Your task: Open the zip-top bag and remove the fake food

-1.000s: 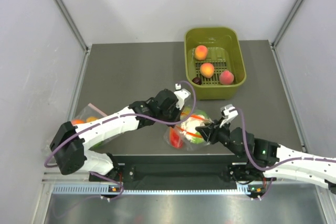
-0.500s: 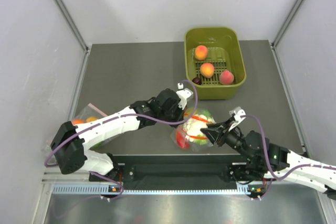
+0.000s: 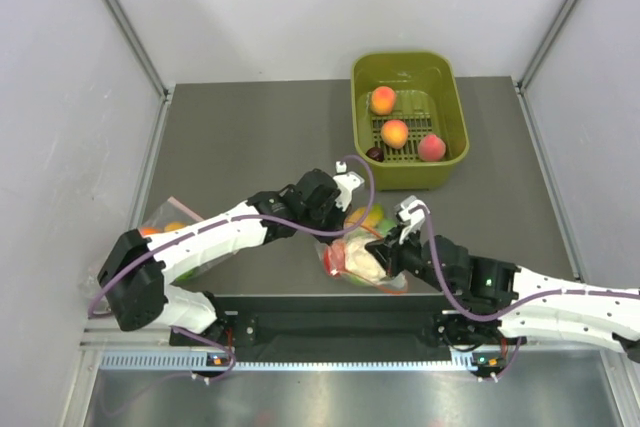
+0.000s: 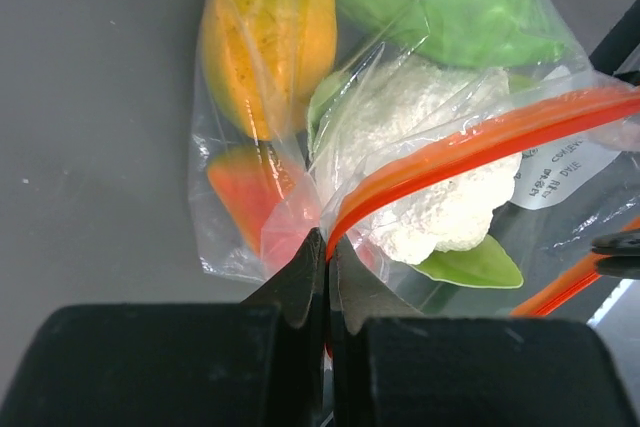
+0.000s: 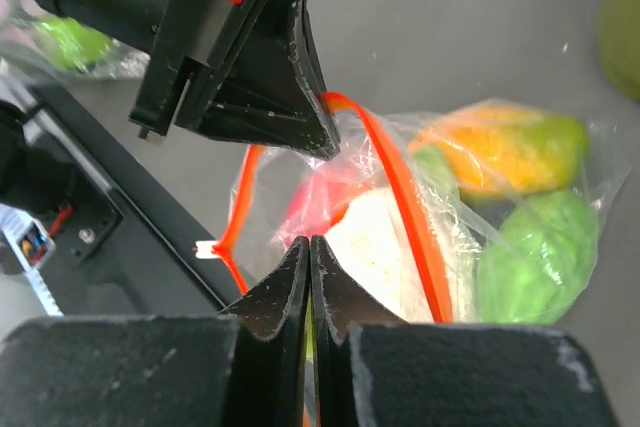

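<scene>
top: overhead, far | wrists: close-up, opposite sides | shared: zip-top bag point(image 4: 420, 137)

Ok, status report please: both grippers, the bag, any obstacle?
Left gripper shut on zip-top bag at its orange strip; right gripper shut on the opposite lip. Mouth parted, fake food all inside. Nothing in the way.

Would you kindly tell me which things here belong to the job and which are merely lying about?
Job: zip-top bag; cauliflower, green piece, yellow-orange piece, red piece inside; left gripper, right gripper pinching it.
Lying about: green basket, peaches, dark plum, second clear bag.
</scene>
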Tool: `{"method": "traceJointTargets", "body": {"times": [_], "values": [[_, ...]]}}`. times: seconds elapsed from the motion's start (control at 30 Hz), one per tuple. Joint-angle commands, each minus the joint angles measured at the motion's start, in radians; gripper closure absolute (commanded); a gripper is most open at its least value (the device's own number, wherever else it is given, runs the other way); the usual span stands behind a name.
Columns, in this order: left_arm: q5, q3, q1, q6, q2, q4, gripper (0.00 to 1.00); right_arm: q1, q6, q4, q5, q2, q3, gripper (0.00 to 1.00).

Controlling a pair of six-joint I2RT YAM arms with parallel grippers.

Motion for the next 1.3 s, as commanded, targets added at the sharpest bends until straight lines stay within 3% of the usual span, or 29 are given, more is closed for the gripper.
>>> {"method": "traceJointTargets", "body": {"times": [0.0, 0.2, 0.3, 0.37, 0.4, 0.43, 0.5, 0.57, 0.63, 1.0, 1.27], "values": [[0.054, 0.007, 0.0, 0.0, 0.024, -0.001, 1.0, 0.018, 0.023, 0.015, -0.02, 0.031, 0.077, 1.0], [0.045, 0.004, 0.0, 0.0, 0.006, 0.002, 1.0, 0.052, 0.077, -0.028, -0.069, 0.065, 0.079, 0.96], [0.065, 0.002, 0.0, 0.0, -0.002, 0.007, 1.0, 0.077, 0.097, -0.057, -0.036, 0.121, 0.079, 0.91], [0.073, 0.002, 0.0, -0.003, 0.0, 0.007, 1.0, 0.075, 0.128, -0.089, 0.001, 0.161, 0.093, 0.82], [0.081, 0.001, 0.0, -0.003, 0.003, 0.007, 1.0, 0.075, 0.137, -0.117, 0.016, 0.204, 0.105, 0.76], [0.085, 0.001, -0.002, -0.006, 0.003, 0.007, 1.0, 0.075, 0.146, -0.124, 0.038, 0.221, 0.111, 0.58], [0.094, 0.001, -0.004, -0.006, 0.004, 0.008, 1.0, 0.077, 0.151, -0.14, 0.059, 0.258, 0.123, 0.42], [0.107, 0.001, -0.005, -0.006, 0.006, 0.008, 1.0, 0.08, 0.16, -0.157, 0.102, 0.274, 0.133, 0.09], [0.111, 0.002, -0.007, -0.007, 0.006, 0.007, 1.0, 0.081, 0.166, -0.175, 0.148, 0.287, 0.142, 0.03], [0.131, 0.002, -0.013, -0.007, 0.011, 0.008, 1.0, 0.084, 0.267, -0.284, 0.289, 0.346, 0.136, 0.0], [0.131, 0.001, -0.017, -0.004, 0.009, 0.008, 1.0, 0.083, 0.26, -0.223, 0.218, 0.437, 0.111, 0.0]]}}
